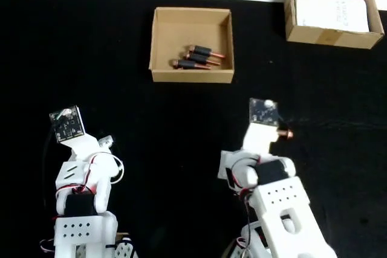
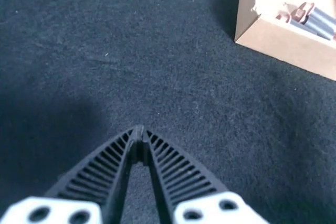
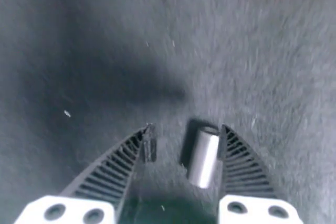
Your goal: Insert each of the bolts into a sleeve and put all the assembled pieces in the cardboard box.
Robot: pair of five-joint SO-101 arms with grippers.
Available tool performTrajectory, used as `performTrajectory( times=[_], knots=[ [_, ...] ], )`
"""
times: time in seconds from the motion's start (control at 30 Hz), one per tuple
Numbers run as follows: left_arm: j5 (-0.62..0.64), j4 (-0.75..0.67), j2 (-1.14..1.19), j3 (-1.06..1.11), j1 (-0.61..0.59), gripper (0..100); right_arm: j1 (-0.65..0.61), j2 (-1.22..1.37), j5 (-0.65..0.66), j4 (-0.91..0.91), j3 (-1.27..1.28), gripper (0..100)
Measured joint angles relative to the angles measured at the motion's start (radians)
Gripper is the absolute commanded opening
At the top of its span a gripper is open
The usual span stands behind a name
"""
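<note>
Sleeve (image 3: 203,156) lies on the tabletop (image 1: 121,89) inside the open right gripper (image 3: 187,132), well apart from the cardboard box (image 1: 192,75) holding 3 assembled pieces (image 1: 198,57); left gripper (image 2: 137,131) is closed, tips touching.

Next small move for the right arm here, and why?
Probably close the right gripper on the sleeve: its jaws stand open, and the sleeve lies on the mat between them, close to one finger, not yet gripped.
</note>
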Motion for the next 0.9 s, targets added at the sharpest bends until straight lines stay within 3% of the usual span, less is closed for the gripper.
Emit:
performTrajectory(
  times=[0.4, 0.9],
  knots=[
    [0.000, -0.002, 0.000, 0.000, 0.000, 1, -0.017, 0.258, 0.000, 0.057, -0.031, 17.3],
    [0.000, -0.002, 0.000, 0.002, 0.000, 1, -0.017, 0.287, 0.000, -0.037, -0.031, 17.1]
  ],
)
